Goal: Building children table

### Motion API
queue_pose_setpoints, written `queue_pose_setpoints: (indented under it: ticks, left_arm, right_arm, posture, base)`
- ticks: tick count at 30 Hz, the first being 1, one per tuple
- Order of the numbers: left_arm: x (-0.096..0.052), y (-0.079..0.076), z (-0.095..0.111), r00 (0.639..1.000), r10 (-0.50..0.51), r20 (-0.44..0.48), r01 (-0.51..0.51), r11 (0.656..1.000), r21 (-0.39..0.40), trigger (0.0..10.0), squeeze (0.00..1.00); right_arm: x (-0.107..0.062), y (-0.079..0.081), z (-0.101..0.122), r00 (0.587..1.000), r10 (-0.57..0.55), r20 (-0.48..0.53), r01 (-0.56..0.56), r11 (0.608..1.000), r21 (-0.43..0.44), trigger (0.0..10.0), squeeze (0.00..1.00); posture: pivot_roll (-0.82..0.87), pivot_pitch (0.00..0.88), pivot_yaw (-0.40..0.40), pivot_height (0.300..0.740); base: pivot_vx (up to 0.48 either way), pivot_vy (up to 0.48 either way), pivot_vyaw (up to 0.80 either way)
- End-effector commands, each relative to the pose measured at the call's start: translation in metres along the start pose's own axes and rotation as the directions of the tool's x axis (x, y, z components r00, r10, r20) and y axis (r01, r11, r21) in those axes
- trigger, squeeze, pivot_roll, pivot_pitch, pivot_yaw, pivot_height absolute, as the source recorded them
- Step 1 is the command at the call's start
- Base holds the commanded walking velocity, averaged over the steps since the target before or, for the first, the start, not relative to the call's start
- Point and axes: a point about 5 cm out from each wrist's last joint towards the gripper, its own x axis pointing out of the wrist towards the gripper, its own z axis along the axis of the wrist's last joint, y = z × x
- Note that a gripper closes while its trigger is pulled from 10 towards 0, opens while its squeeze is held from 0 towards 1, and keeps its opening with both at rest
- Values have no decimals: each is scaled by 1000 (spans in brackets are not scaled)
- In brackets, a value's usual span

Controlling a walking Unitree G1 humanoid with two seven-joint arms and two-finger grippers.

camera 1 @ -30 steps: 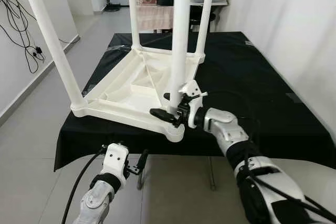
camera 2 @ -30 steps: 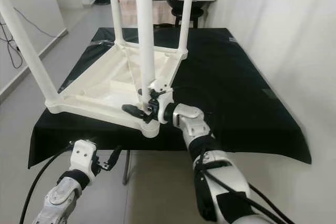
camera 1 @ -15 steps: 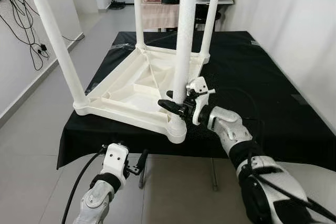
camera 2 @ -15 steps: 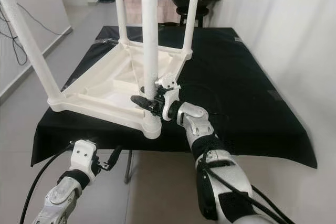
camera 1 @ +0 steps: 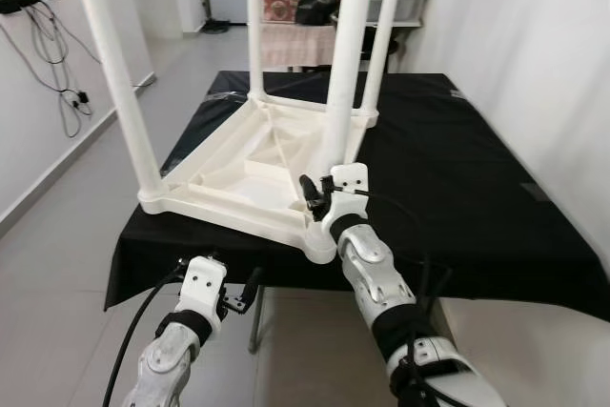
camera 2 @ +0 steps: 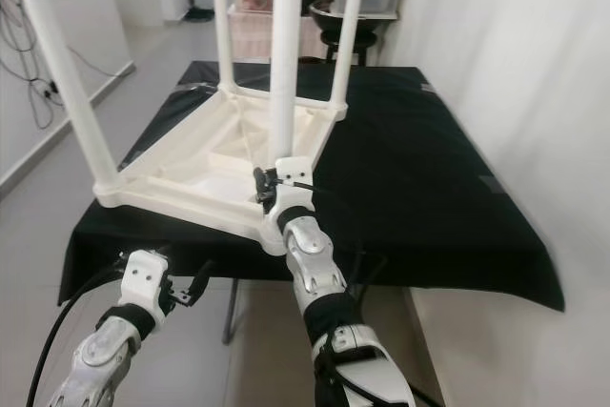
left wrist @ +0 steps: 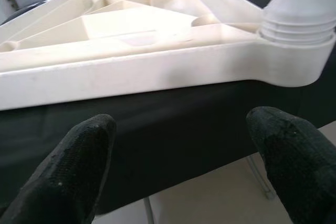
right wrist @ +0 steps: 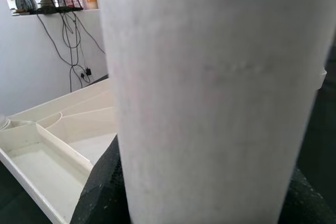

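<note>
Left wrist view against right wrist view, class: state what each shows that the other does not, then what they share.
The left wrist view shows the black cloth hanging below the tabletop's rim, a threaded leg socket and the left gripper open in the air. The right wrist view shows the near leg close up, the right gripper's fingers around it, and a wall with cables. Both show the ribbed underside of the upturned white tabletop.

White walls (camera 1: 515, 54), grey tiled floor (camera 1: 57, 264)

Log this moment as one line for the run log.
right gripper: shut on near table leg | left gripper: open, below table edge | upturned white table: four legs in
</note>
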Motion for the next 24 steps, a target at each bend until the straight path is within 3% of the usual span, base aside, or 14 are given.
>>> queue_pose_setpoints:
  ticks: [1, 3, 4, 7, 10, 11, 14, 15, 16, 18, 24]
  left_arm:
    - [0, 0, -3, 1000, 3, -11, -3, 1000, 16, 10000, 0]
    - [0, 1, -2, 1000, 11, -9, -11, 1000, 19, 10000, 0]
    - [1, 1, -2, 1000, 13, -8, -13, 1000, 19, 10000, 0]
    - [2, 0, -2, 1000, 12, -7, -12, 1000, 14, 10000, 0]
    - [2, -1, -2, 1000, 10, -7, -10, 1000, 12, 10000, 0]
    - [3, -1, -2, 1000, 6, -8, -6, 1000, 17, 10000, 0]
    - [3, -2, -2, 1000, 6, -8, -6, 1000, 20, 10000, 0]
    - [3, -2, -2, 1000, 8, -6, -8, 1000, 22, 10000, 0]
    - [3, -2, -2, 1000, 8, -6, -8, 1000, 22, 10000, 0]
    - [3, -1, -1, 1000, 13, -4, -13, 999, 33, 10000, 0]
    - [3, -1, -1, 1000, 19, -3, -19, 999, 40, 10000, 0]
  right_arm:
    - [-3, 15, -21, 995, 23, -98, -19, 999, 45, 10000, 0]
    - [1, 23, -12, 992, 93, -85, -91, 995, 32, 10000, 0]
    - [3, 27, -5, 984, 164, -65, -161, 986, 49, 10000, 1000]
    - [8, 23, 11, 957, 292, -9, -290, 953, 83, 10000, 1000]
    - [10, 21, 15, 945, 326, 0, -325, 941, 91, 10000, 1000]
    - [12, 14, 23, 902, 431, 0, -431, 901, 60, 10000, 0]
    - [13, 11, 26, 887, 462, -2, -461, 886, 46, 10000, 0]
    - [12, 8, 28, 858, 513, -10, -513, 858, 29, 10000, 0]
    - [12, 8, 28, 858, 513, -10, -513, 858, 29, 10000, 0]
    - [11, -3, 29, 822, 566, -57, -568, 823, -21, 10000, 0]
    - [12, -16, 34, 804, 588, -85, -591, 806, -22, 10000, 0]
  posture:
    - [-2, 0, -12, 740]
    - [4, 0, -15, 740]
    - [6, 0, -16, 740]
    - [11, 0, -25, 740]
    - [11, 0, -25, 740]
    - [23, 0, -34, 740]
    - [25, 0, -35, 740]
    - [27, 0, -37, 740]
    - [27, 0, -37, 740]
    - [43, 0, -44, 740]
    - [73, 0, -63, 740]
  base:
    - [0, 0, 0]
    - [0, 0, 0]
    - [0, 0, 0]
    - [0, 0, 0]
    - [0, 0, 0]
    - [0, 0, 0]
    - [0, 0, 0]
    - [0, 0, 0]
    - [0, 0, 0]
    - [0, 0, 0]
    - [0, 0, 0]
